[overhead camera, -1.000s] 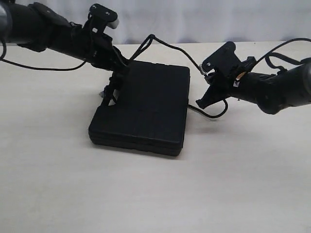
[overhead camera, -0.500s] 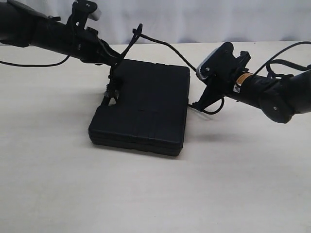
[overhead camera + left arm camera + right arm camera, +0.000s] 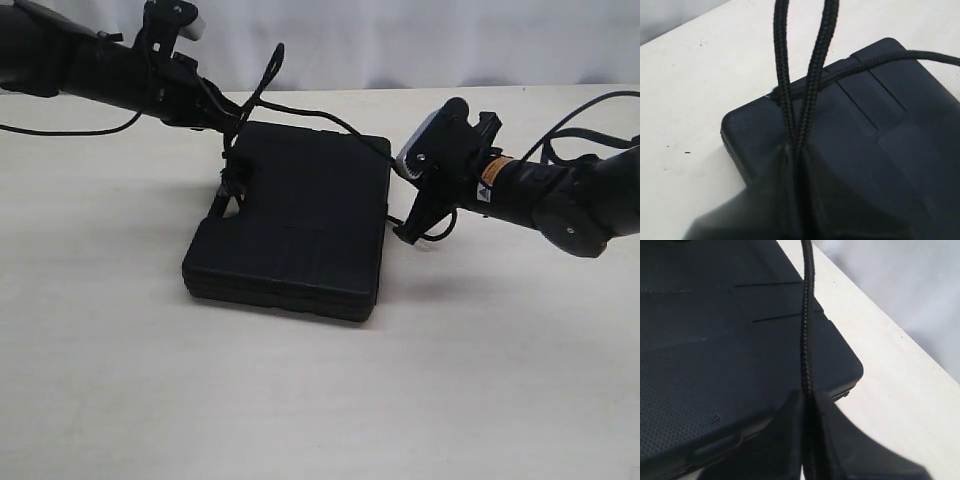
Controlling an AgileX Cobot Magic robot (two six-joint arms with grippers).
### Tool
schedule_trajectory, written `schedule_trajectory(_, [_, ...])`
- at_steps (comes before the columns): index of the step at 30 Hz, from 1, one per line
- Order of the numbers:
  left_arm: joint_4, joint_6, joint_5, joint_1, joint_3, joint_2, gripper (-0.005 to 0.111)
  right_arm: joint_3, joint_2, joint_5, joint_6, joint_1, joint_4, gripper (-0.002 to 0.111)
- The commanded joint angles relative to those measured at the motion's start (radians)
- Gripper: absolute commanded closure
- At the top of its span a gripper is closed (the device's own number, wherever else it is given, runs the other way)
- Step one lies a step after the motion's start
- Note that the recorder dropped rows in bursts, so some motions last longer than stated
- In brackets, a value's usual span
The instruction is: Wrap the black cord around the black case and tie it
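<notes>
Left end effector [image 3: 792,150] clenched on doubled black cord [image 3: 781,75]; right end effector [image 3: 807,397] clenched on one strand. Cord spans between them across black case [image 3: 300,220], just beside both.

Black case [image 3: 290,225] flat on table [image 3: 320,400]. Black cord [image 3: 320,112] runs along the case's far edge, left corner to right. Left gripper [image 3: 792,150] at the case's far-left corner, right gripper [image 3: 807,396] just beside its far-right corner, each pinching the cord.
</notes>
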Motion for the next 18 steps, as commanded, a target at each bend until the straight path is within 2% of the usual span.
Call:
schedule_trajectory(1, [-0.023, 0.003, 0.004, 0.032, 0.001, -0.002, 0.107, 0.002, -0.009, -0.001, -0.026, 0.001, 0.012, 0.104])
schedule_trajectory(18, [-0.030, 0.007, 0.033, 0.041, 0.001, -0.002, 0.107, 0.002, -0.009, -0.046, 0.051, 0.001, -0.023, 0.104])
